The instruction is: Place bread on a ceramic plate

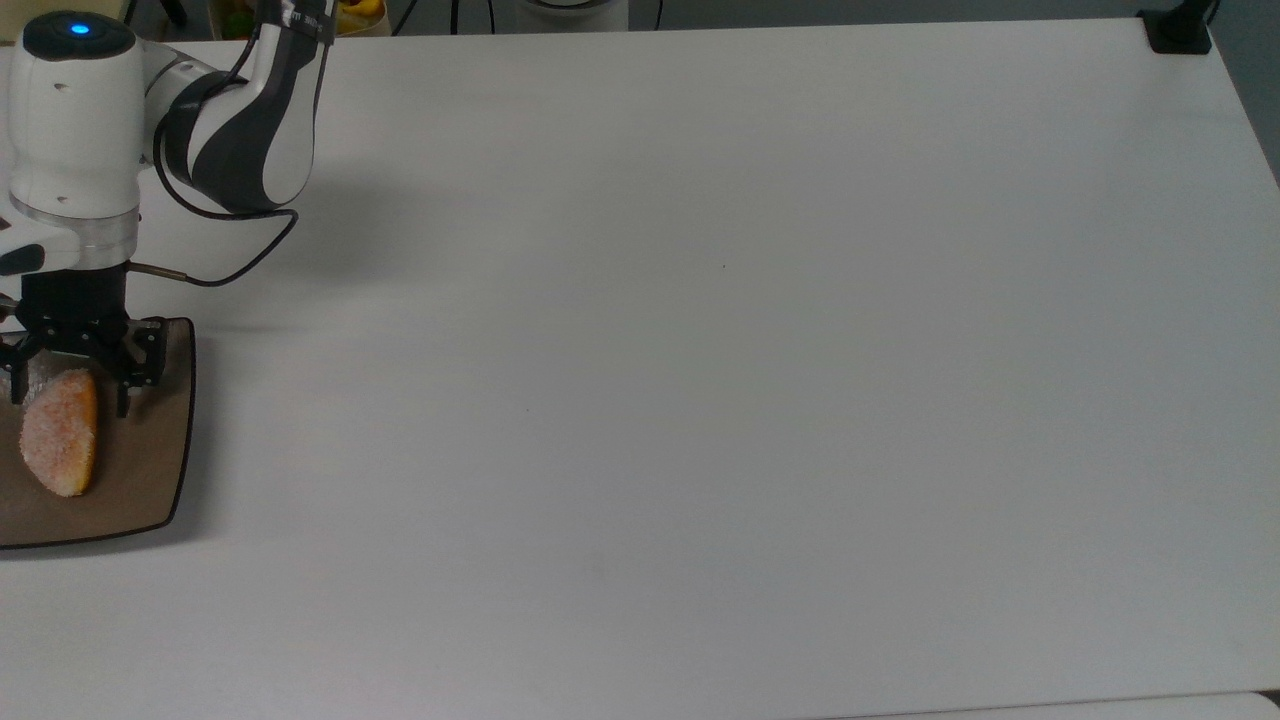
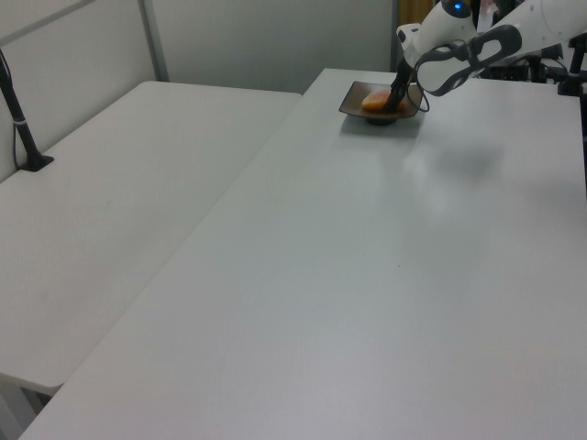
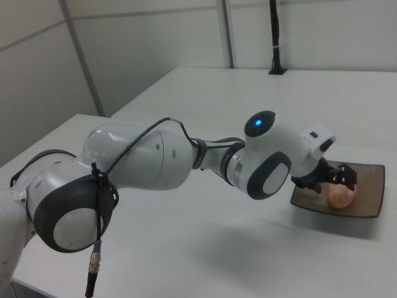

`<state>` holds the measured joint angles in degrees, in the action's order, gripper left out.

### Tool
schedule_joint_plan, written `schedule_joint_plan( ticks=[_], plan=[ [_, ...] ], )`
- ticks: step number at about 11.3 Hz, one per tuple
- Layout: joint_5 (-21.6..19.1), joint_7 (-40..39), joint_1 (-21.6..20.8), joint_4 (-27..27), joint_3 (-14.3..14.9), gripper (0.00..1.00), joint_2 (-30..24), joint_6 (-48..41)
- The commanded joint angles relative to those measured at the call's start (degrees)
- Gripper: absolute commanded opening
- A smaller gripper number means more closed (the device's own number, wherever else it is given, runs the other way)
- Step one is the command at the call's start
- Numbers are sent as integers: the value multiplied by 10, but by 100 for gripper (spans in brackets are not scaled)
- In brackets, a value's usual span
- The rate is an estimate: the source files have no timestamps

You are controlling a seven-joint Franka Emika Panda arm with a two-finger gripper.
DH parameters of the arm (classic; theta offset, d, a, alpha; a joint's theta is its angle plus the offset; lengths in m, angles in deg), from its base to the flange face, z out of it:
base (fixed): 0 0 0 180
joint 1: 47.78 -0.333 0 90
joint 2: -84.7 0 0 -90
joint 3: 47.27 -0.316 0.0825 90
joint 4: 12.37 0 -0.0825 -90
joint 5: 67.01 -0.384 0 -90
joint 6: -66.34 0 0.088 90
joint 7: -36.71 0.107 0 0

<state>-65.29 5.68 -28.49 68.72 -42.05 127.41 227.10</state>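
The gripper (image 1: pixel 68 390) is hanging over the far part of the ceramic plate (image 1: pixel 150 470), at the top view's far left, with its two black fingers (image 1: pixel 126 385) spread apart and holding nothing. One finger is standing on each side of the far end of the bread (image 1: pixel 60 432), and no contact between them shows. In the right view the gripper (image 3: pixel 334 180) is sitting just above the bread (image 3: pixel 341 197), and in the left view it (image 2: pixel 394 99) is reaching down beside the bread (image 2: pixel 376 100).

The bread is lying on the ceramic plate (image 3: pixel 366 195), near its middle in the right view and toward the top view's left edge. Its long axis is running near-to-far in the top view, the far end pointing toward the fingers, and its orange side is facing the top view's right.

Just beyond the plate in the top view, the white robot arm (image 1: pixel 230 110) is bending over the table (image 1: pixel 700 350), and a black cable (image 1: pixel 220 270) is looping down from it to the wrist. The arm's shadow is falling on the table beside it. At the top view's far right corner a black clamp (image 1: pixel 1180 30) is sitting on the table's edge. In the left view a second white table (image 2: pixel 110 211) is standing to the left of the main one.
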Motion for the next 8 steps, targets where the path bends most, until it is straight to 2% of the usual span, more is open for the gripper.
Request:
schedule_joint_plan(
  ticks=[1,4,6,8],
  plan=[
    [-3,-7,-7,0,7,100,-4,8],
    [-8,-2,-12,35,7,100,-54,4],
    [-9,1,-15,84,6,100,-117,-1],
    [-11,5,-20,95,6,100,-163,-35]
  ],
)
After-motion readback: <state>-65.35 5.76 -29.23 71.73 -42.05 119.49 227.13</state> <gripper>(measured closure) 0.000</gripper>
